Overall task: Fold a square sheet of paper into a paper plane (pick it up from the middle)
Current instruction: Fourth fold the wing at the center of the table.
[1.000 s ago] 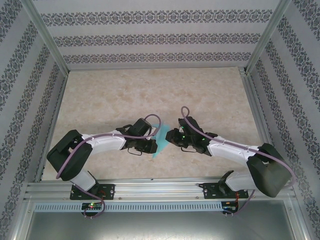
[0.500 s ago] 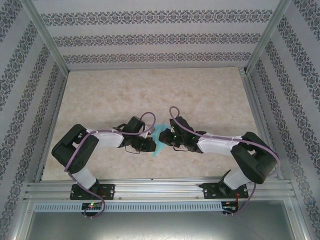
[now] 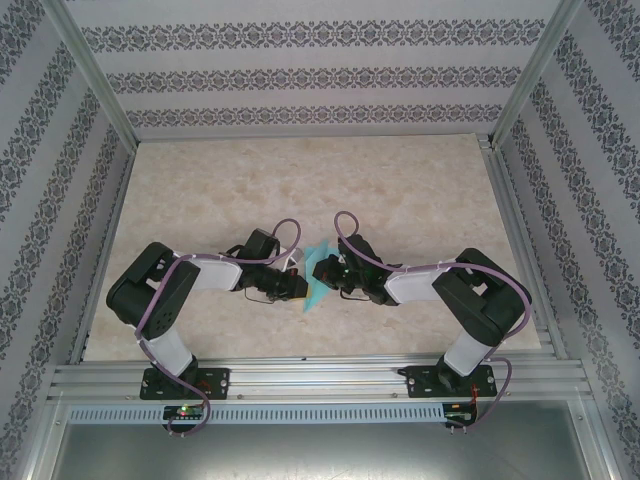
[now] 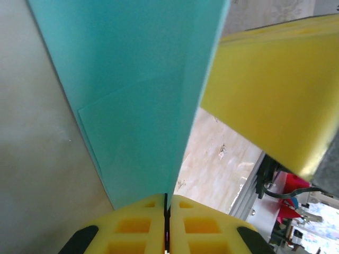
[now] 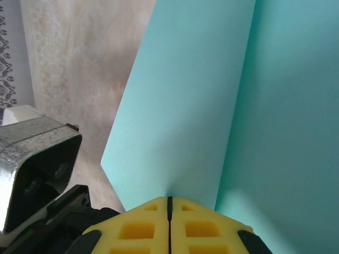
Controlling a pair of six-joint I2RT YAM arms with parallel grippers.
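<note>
The turquoise sheet of paper [image 3: 317, 277] is folded into layers and resting on the table between my two grippers, its narrow end pointing toward the near edge. My left gripper [image 3: 299, 287] is shut on its lower edge; in the left wrist view the paper [image 4: 137, 100] rises from the closed yellow fingertips [image 4: 166, 197], with a diagonal fold line across it. My right gripper [image 3: 326, 270] is shut on the paper from the other side. In the right wrist view two overlapping flaps of the paper [image 5: 185, 100] stand above my closed gripper [image 5: 169, 199].
The right gripper's yellow pad [image 4: 265, 90] looms close on the right in the left wrist view. The marble-patterned table [image 3: 300, 180] stretches behind the grippers. A metal rail [image 3: 320, 375] runs along the near edge, and patterned walls enclose the other sides.
The right gripper has moved left to the paper and shut on it. The left gripper, still shut on the paper, has turned in place.
</note>
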